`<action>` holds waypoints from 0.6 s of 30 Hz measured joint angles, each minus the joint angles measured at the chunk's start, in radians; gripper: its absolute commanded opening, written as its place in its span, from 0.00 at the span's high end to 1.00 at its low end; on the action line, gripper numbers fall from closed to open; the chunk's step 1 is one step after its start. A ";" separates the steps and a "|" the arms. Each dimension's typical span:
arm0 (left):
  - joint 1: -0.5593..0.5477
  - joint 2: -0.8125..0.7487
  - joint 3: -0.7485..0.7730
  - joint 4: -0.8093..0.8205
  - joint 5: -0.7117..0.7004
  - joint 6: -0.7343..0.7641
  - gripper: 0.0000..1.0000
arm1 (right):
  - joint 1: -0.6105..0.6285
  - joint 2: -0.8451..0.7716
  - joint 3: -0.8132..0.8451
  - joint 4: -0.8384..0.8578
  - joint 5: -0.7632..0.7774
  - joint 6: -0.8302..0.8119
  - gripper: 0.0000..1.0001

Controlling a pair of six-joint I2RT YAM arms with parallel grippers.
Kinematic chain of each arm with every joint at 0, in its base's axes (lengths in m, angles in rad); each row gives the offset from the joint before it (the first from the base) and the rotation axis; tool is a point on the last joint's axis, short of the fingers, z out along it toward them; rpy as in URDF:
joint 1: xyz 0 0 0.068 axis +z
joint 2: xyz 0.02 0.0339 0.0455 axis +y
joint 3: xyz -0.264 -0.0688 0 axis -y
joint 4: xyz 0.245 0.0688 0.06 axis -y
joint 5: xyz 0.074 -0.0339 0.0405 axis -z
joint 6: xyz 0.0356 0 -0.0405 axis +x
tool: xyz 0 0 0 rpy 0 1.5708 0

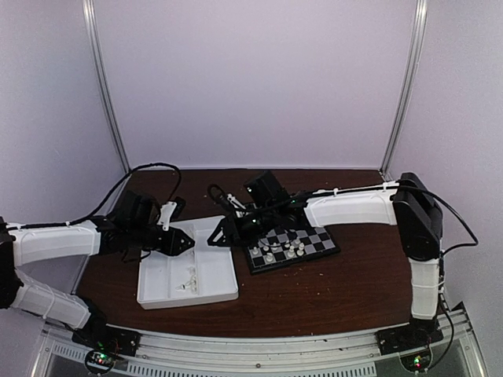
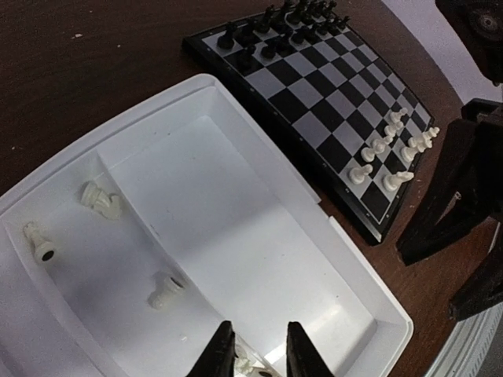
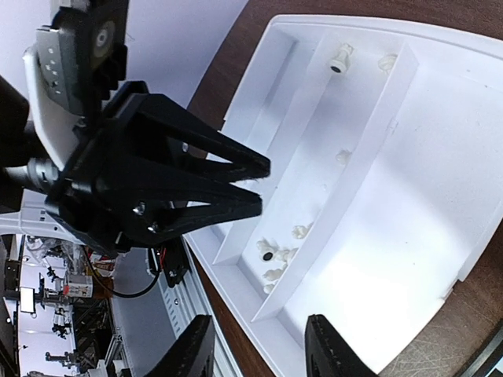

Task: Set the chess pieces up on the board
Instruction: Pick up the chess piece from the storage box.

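Note:
The board (image 1: 314, 238) lies right of centre, with several white chess pieces (image 1: 280, 251) on its near rows. In the left wrist view these white pieces (image 2: 387, 149) line one edge of the board (image 2: 314, 102). More white pieces (image 2: 165, 292) lie loose in the white tray (image 2: 236, 102). My left gripper (image 2: 255, 355) hangs over the tray, jaws a little apart, and a white piece (image 2: 245, 366) lies just below, by the left finger. My right gripper (image 3: 259, 349) is open and empty over the tray's corner (image 3: 267, 334), near a cluster of pieces (image 3: 275, 255).
Black chessmen (image 2: 275, 31) fill the board's far rows. The two grippers (image 1: 187, 243) (image 1: 222, 233) are close together above the tray's (image 1: 189, 299) far right part. In the right wrist view the left gripper (image 3: 259, 187) reaches in from the left.

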 measured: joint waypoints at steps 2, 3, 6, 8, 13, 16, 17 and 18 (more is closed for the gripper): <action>0.000 0.009 0.017 -0.037 -0.042 0.000 0.74 | -0.004 0.011 0.006 -0.020 0.006 0.004 0.57; 0.000 0.017 0.029 -0.058 -0.067 -0.004 0.74 | -0.004 0.011 0.006 -0.031 0.010 0.002 0.57; 0.000 0.053 0.087 -0.153 -0.160 -0.028 0.72 | -0.006 0.008 0.013 -0.055 0.027 -0.013 0.57; 0.000 0.073 0.114 -0.193 -0.213 -0.039 0.68 | -0.009 0.008 0.014 -0.065 0.028 -0.024 0.58; 0.002 0.138 0.140 -0.252 -0.277 -0.043 0.68 | -0.010 0.008 0.013 -0.075 0.028 -0.032 0.57; 0.004 0.212 0.165 -0.272 -0.282 -0.043 0.65 | -0.010 0.006 0.012 -0.075 0.028 -0.040 0.57; 0.005 0.240 0.175 -0.279 -0.282 -0.043 0.64 | -0.010 0.004 0.010 -0.077 0.028 -0.044 0.57; 0.005 0.265 0.184 -0.283 -0.282 -0.042 0.64 | -0.010 0.000 0.007 -0.079 0.029 -0.050 0.57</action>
